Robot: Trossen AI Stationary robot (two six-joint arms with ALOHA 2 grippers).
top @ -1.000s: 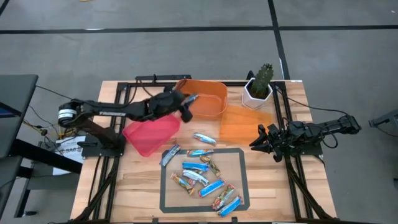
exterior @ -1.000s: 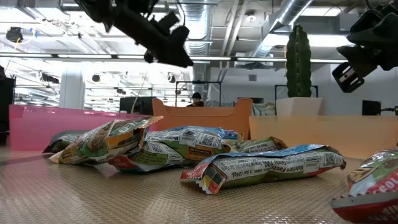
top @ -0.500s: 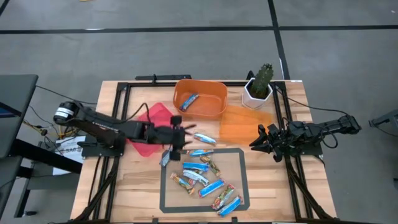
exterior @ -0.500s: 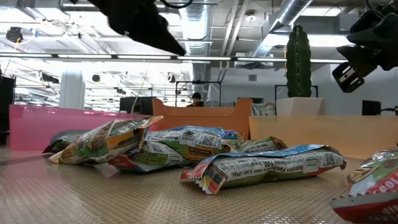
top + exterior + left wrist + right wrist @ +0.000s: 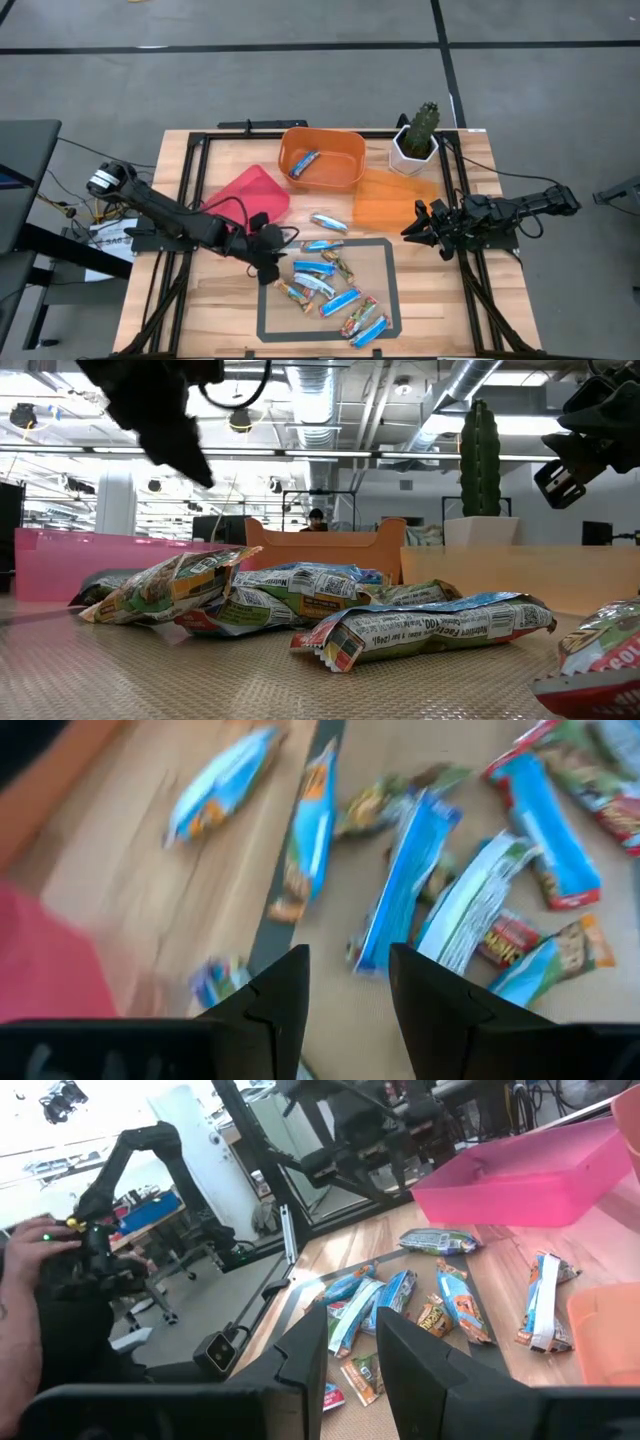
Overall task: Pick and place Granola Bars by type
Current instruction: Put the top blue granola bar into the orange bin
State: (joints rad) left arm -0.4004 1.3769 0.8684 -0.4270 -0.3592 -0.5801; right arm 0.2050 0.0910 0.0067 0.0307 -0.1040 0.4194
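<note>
Several granola bars (image 5: 330, 285) in blue-white and brown-red-green wrappers lie flat in a pile inside a taped rectangle; they also show in the low view (image 5: 300, 595). A blue bar (image 5: 305, 162) lies in the orange bin (image 5: 345, 150). Another bar (image 5: 328, 222) lies alone on the wood. My left gripper (image 5: 268, 250) hovers low at the pile's left edge, open, over the bars (image 5: 405, 880) and touching none. A blurred bar (image 5: 220, 982) lies beside its finger. My right gripper (image 5: 412, 228) waits open at the table's right, facing the pile (image 5: 400, 1305).
A pink bin (image 5: 248, 195) stands left of the orange one, with my left arm crossing in front of it. A flat orange tray (image 5: 395, 200) and a potted cactus (image 5: 417, 140) sit at the far right. A person's hand (image 5: 25, 1280) shows beyond the table.
My left gripper has swung from beside the orange bin toward the near edge and down, past the pink bin, to the pile's left edge. The blue bar in the orange bin has stayed put. My right arm has kept still.
</note>
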